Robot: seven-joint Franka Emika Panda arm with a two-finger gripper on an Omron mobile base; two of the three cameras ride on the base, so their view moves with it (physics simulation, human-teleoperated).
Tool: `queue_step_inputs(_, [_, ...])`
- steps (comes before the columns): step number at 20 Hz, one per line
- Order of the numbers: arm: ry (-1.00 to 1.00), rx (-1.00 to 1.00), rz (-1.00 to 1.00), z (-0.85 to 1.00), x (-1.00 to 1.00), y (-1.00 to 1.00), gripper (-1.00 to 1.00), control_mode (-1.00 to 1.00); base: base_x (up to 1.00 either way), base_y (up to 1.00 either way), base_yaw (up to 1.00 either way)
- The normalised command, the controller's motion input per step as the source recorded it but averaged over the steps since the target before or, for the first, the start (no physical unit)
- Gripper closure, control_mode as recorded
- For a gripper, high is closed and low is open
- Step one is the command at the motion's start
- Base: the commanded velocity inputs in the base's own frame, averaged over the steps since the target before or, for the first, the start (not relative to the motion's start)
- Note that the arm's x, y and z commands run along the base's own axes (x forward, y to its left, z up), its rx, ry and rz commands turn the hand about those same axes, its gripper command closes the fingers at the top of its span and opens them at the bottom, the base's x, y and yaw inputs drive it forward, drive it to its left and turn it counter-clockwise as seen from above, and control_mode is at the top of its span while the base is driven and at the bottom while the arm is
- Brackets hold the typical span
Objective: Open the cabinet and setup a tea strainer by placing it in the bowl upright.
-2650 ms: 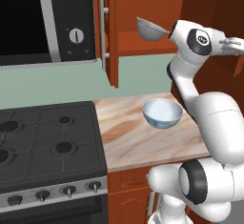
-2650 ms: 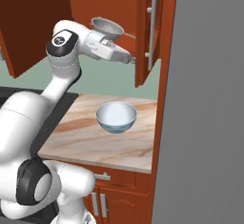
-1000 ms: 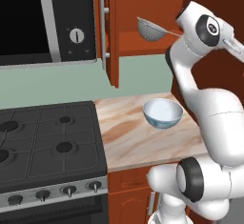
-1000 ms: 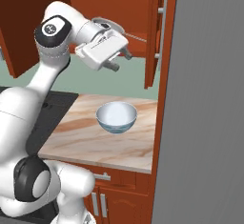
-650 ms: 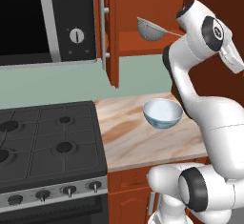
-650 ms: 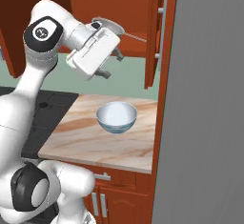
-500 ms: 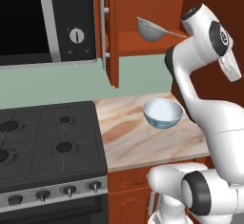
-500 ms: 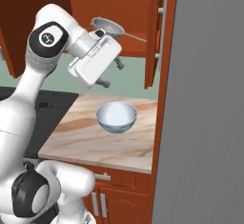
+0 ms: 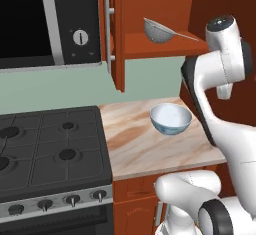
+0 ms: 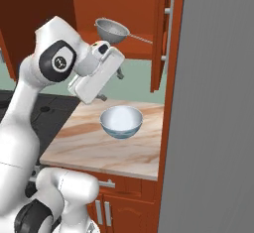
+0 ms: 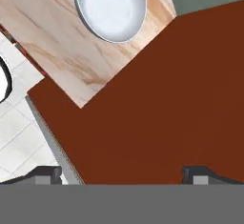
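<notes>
Tea strainer (image 9: 159, 31) on shelf of open cabinet (image 10: 159, 33). Bowl (image 10: 121, 121) on bench (image 9: 150, 144) below. We see jaws spread wide, gripping nothing, touching nothing, fingertips (image 11: 45, 173) facing down and to the right.

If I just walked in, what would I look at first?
Probably the big white robot arm bending up in front of the open cabinet, its gripper open and holding nothing. Next, the little grey tea strainer sitting on the cabinet shelf, with its thin handle sticking out. Below it, the empty bowl waits on the marbled counter beside the black stove.
</notes>
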Motion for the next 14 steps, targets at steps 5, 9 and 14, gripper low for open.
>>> queue_step_inputs(5, [-0.43,0.26,-0.17,0.00,0.02,0.13,-1.00,-1.00,0.00,0.00,0.00])
queue_step_inputs(9, [-0.50,0.24,-0.13,0.03,0.02,0.20,-1.00,-1.00,0.00,0.00,0.00])
queue_step_inputs(14, [-0.49,0.07,0.01,0.15,0.14,0.10,-1.00,-1.00,0.00,0.00,0.00])
